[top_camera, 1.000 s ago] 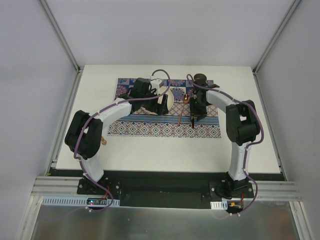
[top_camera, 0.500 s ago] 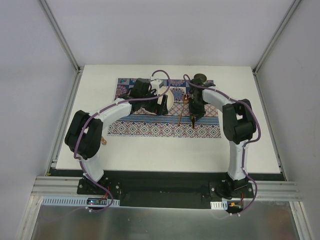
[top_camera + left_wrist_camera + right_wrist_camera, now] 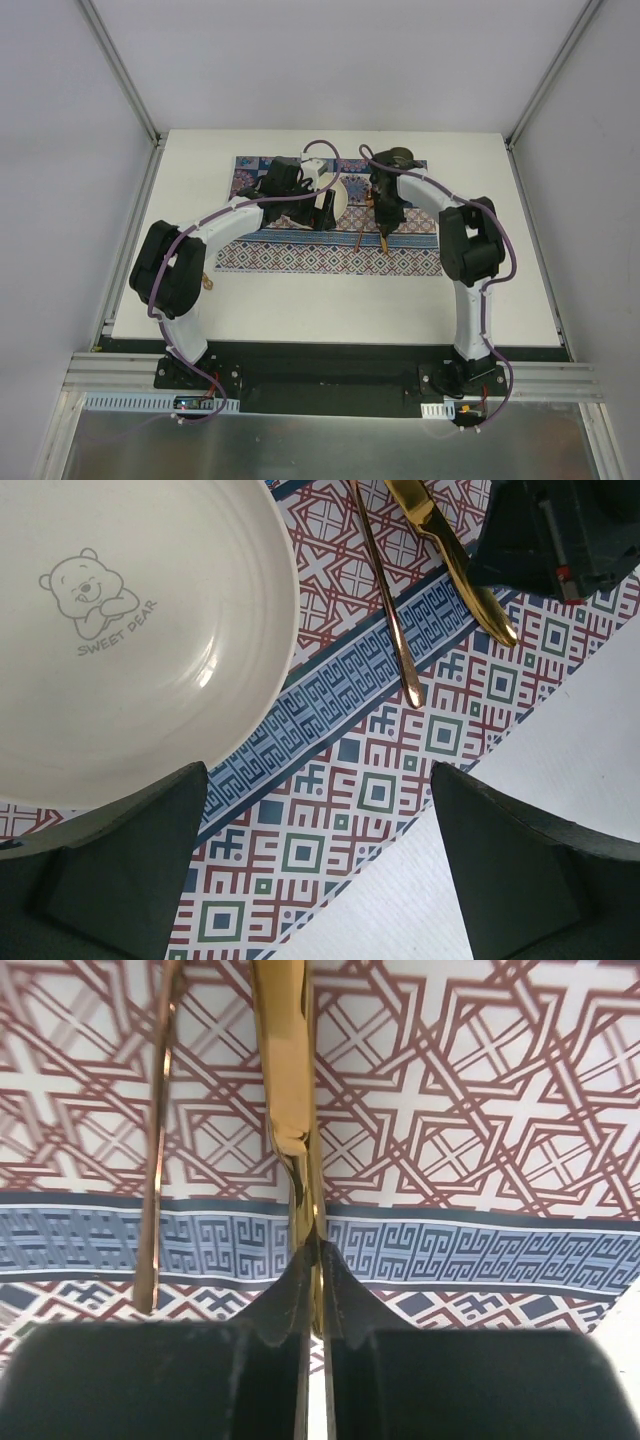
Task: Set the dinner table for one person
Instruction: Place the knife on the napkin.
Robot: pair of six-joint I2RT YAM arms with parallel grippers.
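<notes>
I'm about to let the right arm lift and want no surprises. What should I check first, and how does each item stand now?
1. Grip: right gripper shut on knife, fingers pinching it. Ok.
2. Clearance: a gap shows between the knife and the thin utensil beside it. Ok.
3. Other arm: left gripper open, empty and apart from the knife. Ok.
4. Setting: plate sits on the placemat. Ok.
5. Hold firm enough to carry the knife. Cannot tell.
</notes>
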